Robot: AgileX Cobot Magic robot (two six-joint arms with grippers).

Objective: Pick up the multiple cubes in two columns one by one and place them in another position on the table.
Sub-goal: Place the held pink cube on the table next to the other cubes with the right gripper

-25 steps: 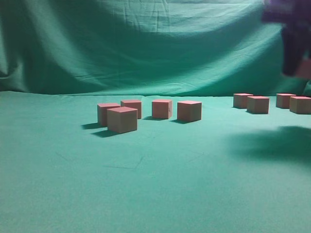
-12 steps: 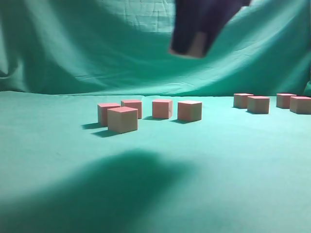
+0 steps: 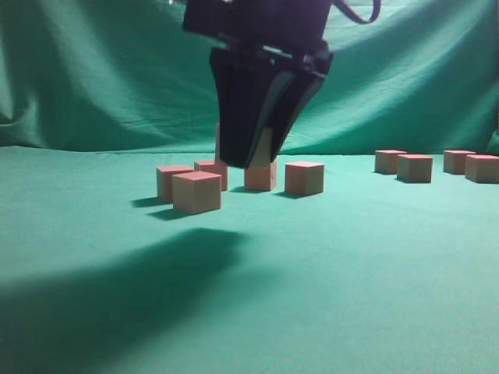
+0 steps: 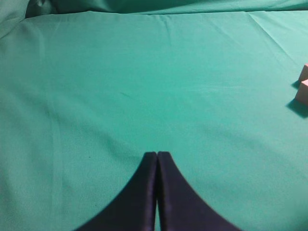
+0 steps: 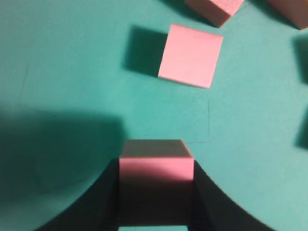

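Right pincer (image 3: 260, 160) w/ cube (image 5: 156, 168) clamped moved left, lower; left pincer (image 4: 157, 156) closed, empty.

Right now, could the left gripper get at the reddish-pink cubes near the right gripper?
Probably not directly: the left gripper is shut over bare green cloth table; only two cubes show at its view's right edge.

Black right tool (image 3: 257, 156), tapered curved fingers (image 5: 96, 202), boxy black housing, looping cable.

Five cubes (image 3: 196, 192) are grouped around and left of centre on the tabletop (image 3: 351, 265); four more cubes (image 3: 414, 167) are lined up far right, further back.
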